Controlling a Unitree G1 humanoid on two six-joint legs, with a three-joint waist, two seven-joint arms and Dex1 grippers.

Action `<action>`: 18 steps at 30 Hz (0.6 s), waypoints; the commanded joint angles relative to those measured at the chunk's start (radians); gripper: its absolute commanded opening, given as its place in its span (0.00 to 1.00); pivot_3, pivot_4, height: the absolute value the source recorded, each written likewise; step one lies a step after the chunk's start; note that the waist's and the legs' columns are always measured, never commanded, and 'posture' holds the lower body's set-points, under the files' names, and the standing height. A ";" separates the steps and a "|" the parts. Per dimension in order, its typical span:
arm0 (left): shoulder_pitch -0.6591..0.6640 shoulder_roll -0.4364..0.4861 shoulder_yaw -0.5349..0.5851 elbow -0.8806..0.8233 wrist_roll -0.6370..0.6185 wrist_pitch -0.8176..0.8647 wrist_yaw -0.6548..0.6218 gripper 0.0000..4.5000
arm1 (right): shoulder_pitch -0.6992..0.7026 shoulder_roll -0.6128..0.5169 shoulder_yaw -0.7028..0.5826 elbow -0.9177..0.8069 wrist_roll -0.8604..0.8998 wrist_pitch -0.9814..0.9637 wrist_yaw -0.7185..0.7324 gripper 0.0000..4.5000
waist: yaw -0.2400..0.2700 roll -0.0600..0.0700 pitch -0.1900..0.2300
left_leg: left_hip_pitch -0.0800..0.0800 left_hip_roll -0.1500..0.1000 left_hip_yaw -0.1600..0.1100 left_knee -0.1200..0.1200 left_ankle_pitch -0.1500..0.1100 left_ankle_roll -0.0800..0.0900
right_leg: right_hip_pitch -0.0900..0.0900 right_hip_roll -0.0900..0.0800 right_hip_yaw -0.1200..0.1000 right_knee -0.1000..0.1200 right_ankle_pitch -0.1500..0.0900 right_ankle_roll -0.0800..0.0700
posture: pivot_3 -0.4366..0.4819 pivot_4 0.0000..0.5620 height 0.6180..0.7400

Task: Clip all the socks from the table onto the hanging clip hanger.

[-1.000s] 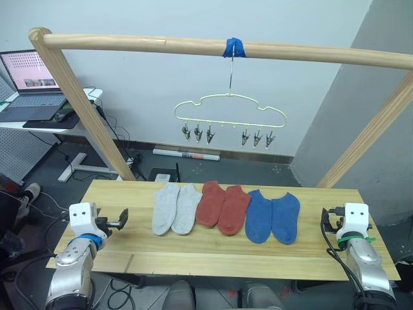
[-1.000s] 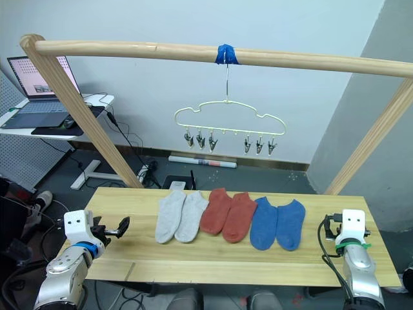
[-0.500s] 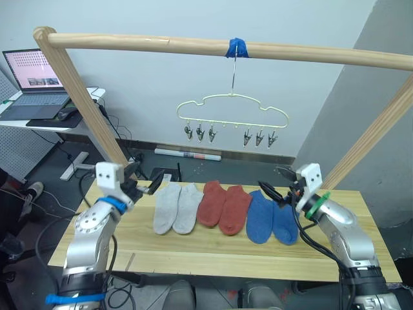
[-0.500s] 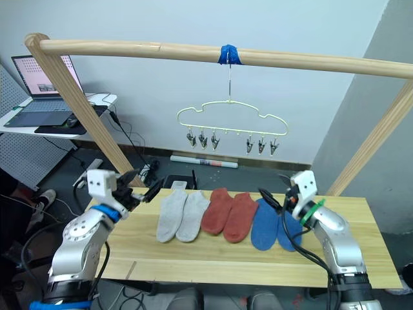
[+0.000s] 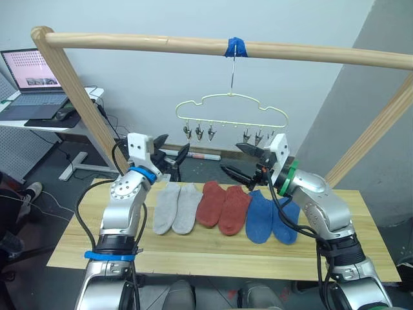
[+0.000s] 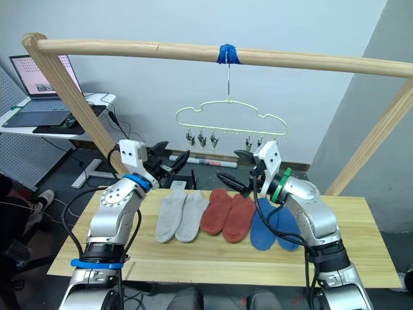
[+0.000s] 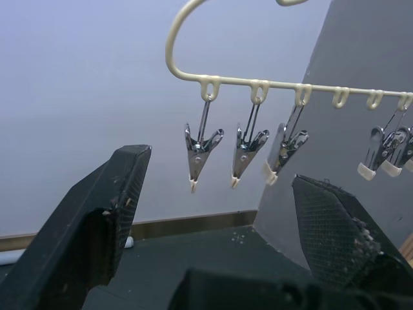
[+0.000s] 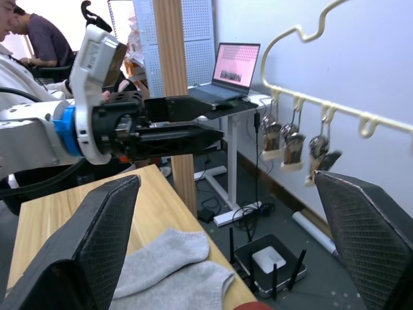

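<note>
Three pairs of socks lie side by side on the table (image 5: 193,255): grey socks (image 5: 174,208), rust red socks (image 5: 223,206) and blue socks (image 5: 271,217). Above them the pale yellow clip hanger (image 5: 232,110) hangs from the pole, its metal clips (image 7: 200,152) bare. My left gripper (image 5: 173,150) is raised above the grey pair, open and holding nothing, just left of and below the hanger's left clips. My right gripper (image 5: 237,160) is raised over the red pair, open and holding nothing, below the hanger's right clips. The left gripper points forward, and the right one points inward to the left.
A thick wooden pole frame (image 5: 193,45) spans the table, with slanted legs at both ends and blue tape (image 5: 234,47) holding the hanger hook. A laptop (image 5: 32,77) sits on a desk at the far left. A seated person (image 8: 32,39) is in the background.
Both arms have lifted from the table's side edges and swung inward and up toward the hanger. The socks have stayed in place.
</note>
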 commanded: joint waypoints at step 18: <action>-0.155 -0.057 0.011 0.198 0.038 -0.155 0.073 0.55 | -0.068 0.031 -0.015 0.017 -0.013 -0.017 -0.013 1.00 | -0.002 0.000 0.000 | -0.004 0.000 -0.002 0.010 0.000 0.000 | -0.003 0.001 -0.002 0.008 0.000 0.003 | 0.48 0.10 1.00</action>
